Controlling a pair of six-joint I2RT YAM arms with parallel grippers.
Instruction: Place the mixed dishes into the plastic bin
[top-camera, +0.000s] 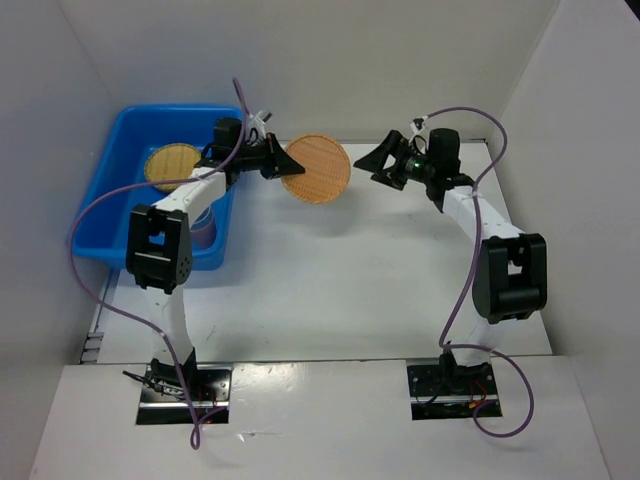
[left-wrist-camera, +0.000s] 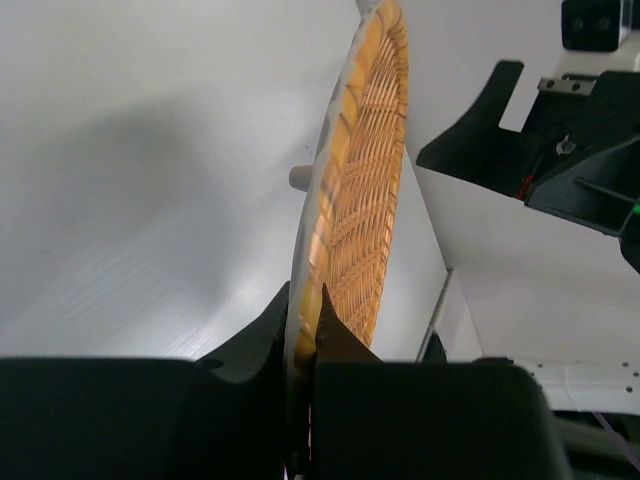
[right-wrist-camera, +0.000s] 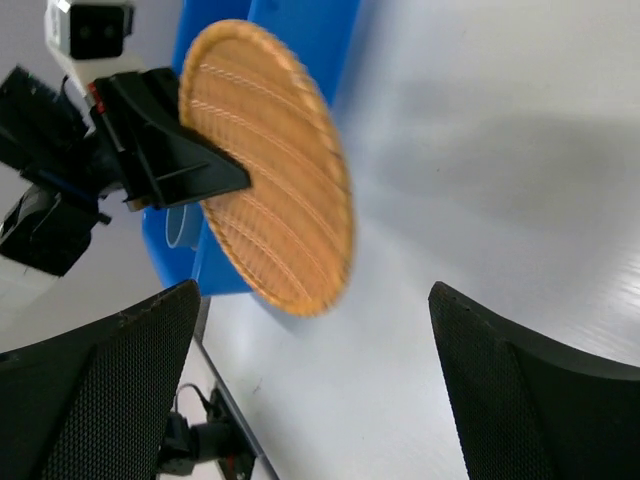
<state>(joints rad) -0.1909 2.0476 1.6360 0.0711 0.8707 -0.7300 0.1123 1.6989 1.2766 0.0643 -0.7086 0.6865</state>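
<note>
My left gripper (top-camera: 281, 160) is shut on the left edge of a tan woven bamboo disc (top-camera: 316, 168) and holds it in the air just right of the blue plastic bin (top-camera: 108, 200). In the left wrist view the fingertips (left-wrist-camera: 328, 305) pinch the disc's rim (left-wrist-camera: 360, 200). A second bamboo disc (top-camera: 172, 166) lies inside the bin. My right gripper (top-camera: 376, 163) is open and empty, a little right of the held disc. In the right wrist view the right gripper (right-wrist-camera: 312, 300) faces the disc (right-wrist-camera: 270, 170) and the bin (right-wrist-camera: 300, 40). Both woven plates and part of a cup are visible.
White walls close in the table at the back and on both sides. The left arm's forearm crosses over the bin's right part and hides some of its inside. A round bluish rim (right-wrist-camera: 180, 225) shows in the bin.
</note>
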